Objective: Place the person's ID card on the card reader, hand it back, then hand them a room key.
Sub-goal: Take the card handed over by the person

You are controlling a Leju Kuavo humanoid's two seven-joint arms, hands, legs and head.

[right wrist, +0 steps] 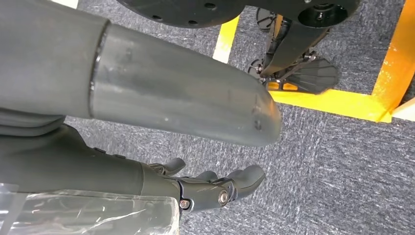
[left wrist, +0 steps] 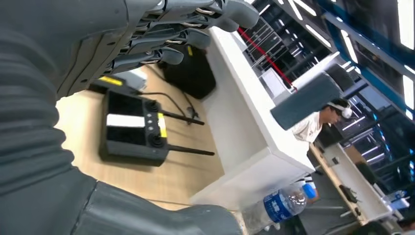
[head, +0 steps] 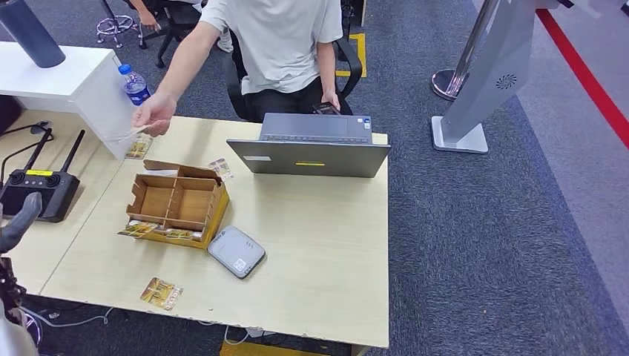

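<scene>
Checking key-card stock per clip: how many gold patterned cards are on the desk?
5. One card near the front edge; two at the front of the cardboard box; one behind it; one beside the person's hand. The box could hide more.

You were looking at what was most likely an office or lab floor dressed up as a reception counter: a pale wooden desk (head: 311,245) stood on grey carpet (head: 475,245) marked with yellow and red tape, with an open laptop (head: 311,152), a grey card reader (head: 236,251), a cardboard tray of cards (head: 178,204) and a black radio controller (head: 37,189) on it. A person sat behind it on a black office chair (head: 348,63), beside a white counter (head: 67,78) and a water bottle (head: 135,84). In the left wrist view, long ceiling lights (left wrist: 350,46) and further desks (left wrist: 347,178) ran off behind, though blurred.
</scene>
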